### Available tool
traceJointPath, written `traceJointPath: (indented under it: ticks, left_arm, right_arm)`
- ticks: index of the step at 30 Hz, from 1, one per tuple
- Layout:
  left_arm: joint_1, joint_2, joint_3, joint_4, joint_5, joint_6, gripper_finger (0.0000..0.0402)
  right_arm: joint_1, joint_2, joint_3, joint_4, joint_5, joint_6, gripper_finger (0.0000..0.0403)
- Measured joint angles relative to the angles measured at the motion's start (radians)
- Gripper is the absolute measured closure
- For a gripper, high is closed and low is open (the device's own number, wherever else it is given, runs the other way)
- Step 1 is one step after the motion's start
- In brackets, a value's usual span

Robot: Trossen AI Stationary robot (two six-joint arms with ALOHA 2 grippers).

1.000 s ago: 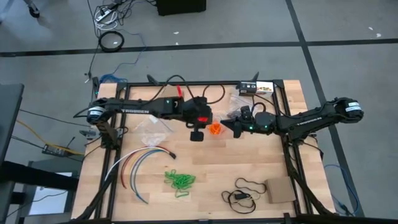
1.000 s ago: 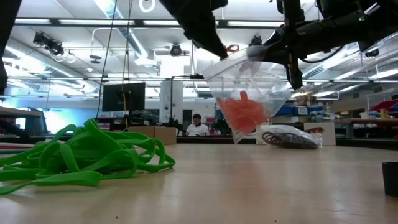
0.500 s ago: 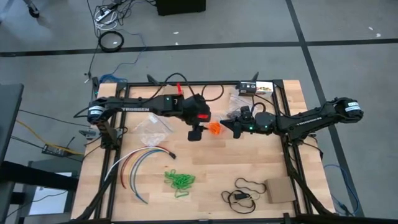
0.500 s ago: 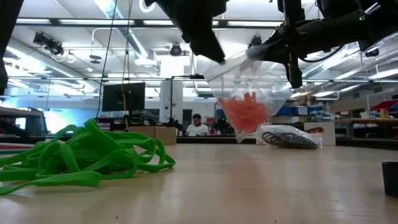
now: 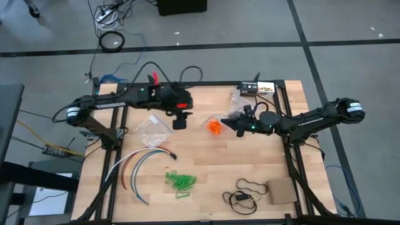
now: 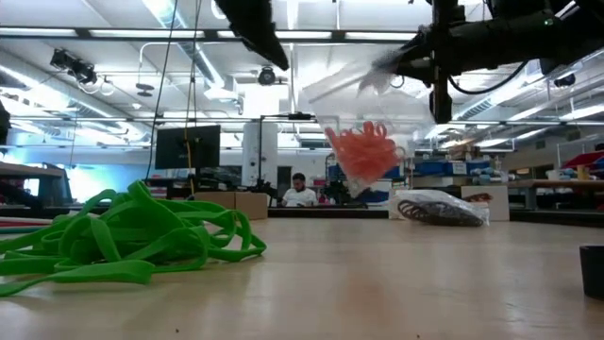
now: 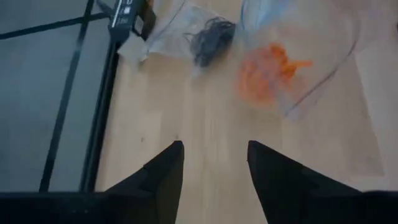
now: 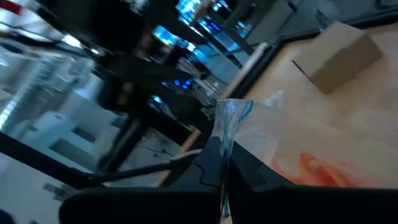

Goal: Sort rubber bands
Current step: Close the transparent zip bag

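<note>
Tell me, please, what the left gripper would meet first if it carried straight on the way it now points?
Probably the clear bag of orange rubber bands that the right gripper holds up; the open left gripper points toward it over bare table, though depth is unclear.

Light wooden table (image 5: 206, 159) in a dark frame. On it: a heap of green rubber bands (image 5: 180, 181) near the front; a fan of long curved coloured cables (image 5: 134, 165) to its left; a thin black cord loop (image 5: 245, 190) beside a brown cardboard piece (image 5: 281, 191) at front right; a clear plastic bag (image 5: 153, 129) left of centre.
</note>
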Motion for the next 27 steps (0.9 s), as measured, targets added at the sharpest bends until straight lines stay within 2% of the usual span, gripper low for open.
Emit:
traceJointPath:
  ticks: [3, 10, 13, 16, 22, 27]
  left_arm:
    - [0.003, -0.086, -0.161, 0.134, 0.05, -0.02, 0.0225]
    - [-0.001, -0.284, -0.561, 0.675, 0.117, -0.131, 0.0235]
    - [-0.003, -0.327, -0.705, 0.944, 0.127, -0.187, 0.0236]
    - [-0.009, -0.319, -0.826, 1.192, 0.127, -0.227, 0.0236]
    - [-0.042, -0.245, -0.952, 1.582, 0.125, -0.223, 0.0236]
    - [-0.074, -0.186, -0.955, 1.693, 0.124, -0.118, 0.0236]
  right_arm:
    - [0.0, 0.0, 0.0, 0.044, -0.002, 0.025, 0.0399]
    - [0.0, 0.0, 0.0, 0.084, -0.002, 0.069, 0.0399]
    - [-0.002, 0.0, 0.0, 0.119, -0.002, 0.072, 0.0399]
    - [-0.002, 0.0, 0.0, 0.158, -0.001, 0.072, 0.0399]
    - [-0.002, 0.0, 0.0, 0.183, 0.012, 0.095, 0.0399]
    - [-0.003, 0.0, 0.0, 0.221, 0.048, 0.104, 0.0399]
